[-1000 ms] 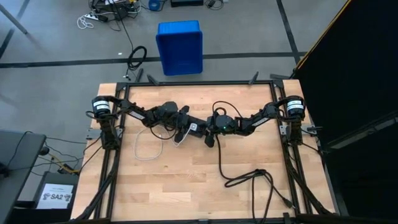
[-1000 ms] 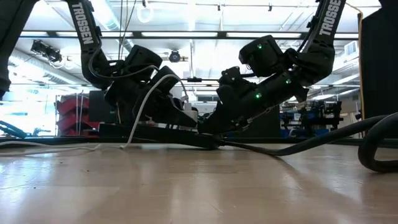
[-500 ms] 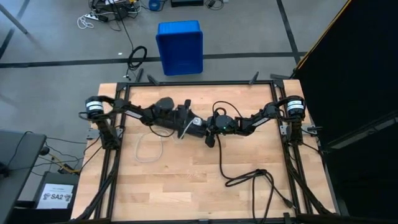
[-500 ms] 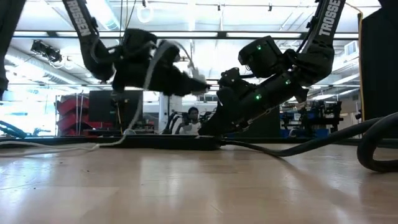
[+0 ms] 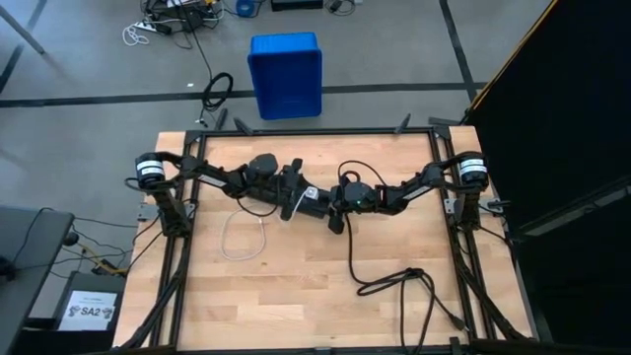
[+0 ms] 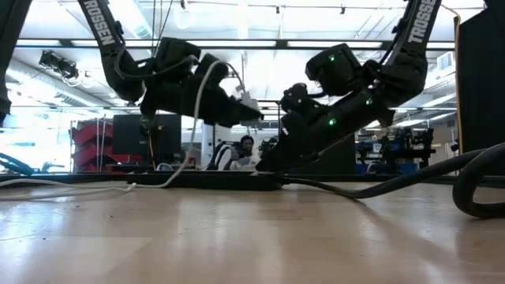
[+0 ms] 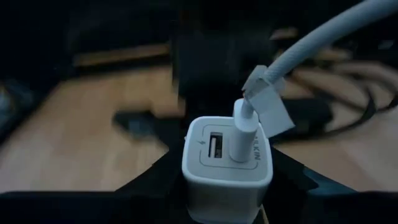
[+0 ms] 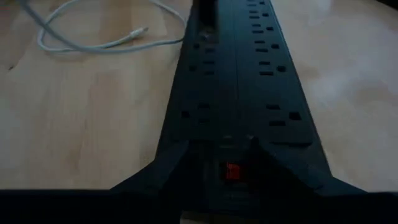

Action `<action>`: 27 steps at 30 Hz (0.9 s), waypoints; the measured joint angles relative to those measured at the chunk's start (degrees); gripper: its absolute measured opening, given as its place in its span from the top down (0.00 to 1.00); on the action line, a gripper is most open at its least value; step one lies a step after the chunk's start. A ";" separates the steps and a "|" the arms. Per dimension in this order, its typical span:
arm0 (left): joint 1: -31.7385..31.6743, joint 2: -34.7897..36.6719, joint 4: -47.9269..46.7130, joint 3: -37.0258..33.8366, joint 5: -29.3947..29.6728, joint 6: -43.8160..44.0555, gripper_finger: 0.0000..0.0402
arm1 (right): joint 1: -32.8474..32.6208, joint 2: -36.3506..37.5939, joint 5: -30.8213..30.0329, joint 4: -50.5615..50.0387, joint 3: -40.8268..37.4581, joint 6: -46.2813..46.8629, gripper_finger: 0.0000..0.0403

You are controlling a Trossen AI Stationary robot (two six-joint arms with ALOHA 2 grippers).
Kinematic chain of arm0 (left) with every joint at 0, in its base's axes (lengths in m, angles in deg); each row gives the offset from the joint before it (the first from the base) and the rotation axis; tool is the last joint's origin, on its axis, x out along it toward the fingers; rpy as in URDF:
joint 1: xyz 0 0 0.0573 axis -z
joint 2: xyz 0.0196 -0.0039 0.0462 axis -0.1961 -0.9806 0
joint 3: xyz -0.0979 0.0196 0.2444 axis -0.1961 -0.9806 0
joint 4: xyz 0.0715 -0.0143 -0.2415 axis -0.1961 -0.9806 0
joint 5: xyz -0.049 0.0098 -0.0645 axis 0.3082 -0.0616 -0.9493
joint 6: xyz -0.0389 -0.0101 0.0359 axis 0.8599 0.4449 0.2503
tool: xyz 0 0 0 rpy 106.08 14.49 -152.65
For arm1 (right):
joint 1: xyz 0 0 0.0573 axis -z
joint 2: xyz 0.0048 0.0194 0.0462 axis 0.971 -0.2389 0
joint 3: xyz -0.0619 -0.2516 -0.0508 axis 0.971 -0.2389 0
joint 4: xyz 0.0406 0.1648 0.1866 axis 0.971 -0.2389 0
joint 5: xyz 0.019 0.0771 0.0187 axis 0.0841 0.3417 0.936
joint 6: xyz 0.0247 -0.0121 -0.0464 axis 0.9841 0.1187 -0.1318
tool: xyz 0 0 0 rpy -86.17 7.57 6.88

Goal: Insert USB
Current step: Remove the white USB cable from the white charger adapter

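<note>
- The left hand (image 7: 227, 202) grips the white charger (image 7: 227, 163), cable (image 7: 314, 43) already plugged in, raised to meet the power strip (image 8: 239, 93).
- The right hand (image 8: 219, 186) hovers partly open over the strip's end, not yet holding it.

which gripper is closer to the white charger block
Left. The left gripper holds the white charger block raised above the table; the right gripper is beside it, low over the black power strip.

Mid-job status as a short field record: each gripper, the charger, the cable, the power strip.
left gripper: shut on charger block, held above the table
charger block: white, two ports, one empty
white cable: plug seated in the other port; slack looped on table
right gripper: low at the power strip's switch end
power strip: black, flat on table
</note>
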 joint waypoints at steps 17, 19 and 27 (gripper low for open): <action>0.91 0.20 -6.06 -0.12 0.48 -1.15 0.66 | -2.12 5.72 -5.64 1.77 0.26 -1.52 0.64; 1.18 0.20 -6.28 -0.12 0.53 -1.14 0.66 | -2.12 5.72 -5.52 2.00 0.26 -1.21 0.64; 1.58 0.20 -6.65 -0.20 1.20 -0.20 0.66 | -2.34 5.72 -5.29 0.64 1.54 -0.94 0.64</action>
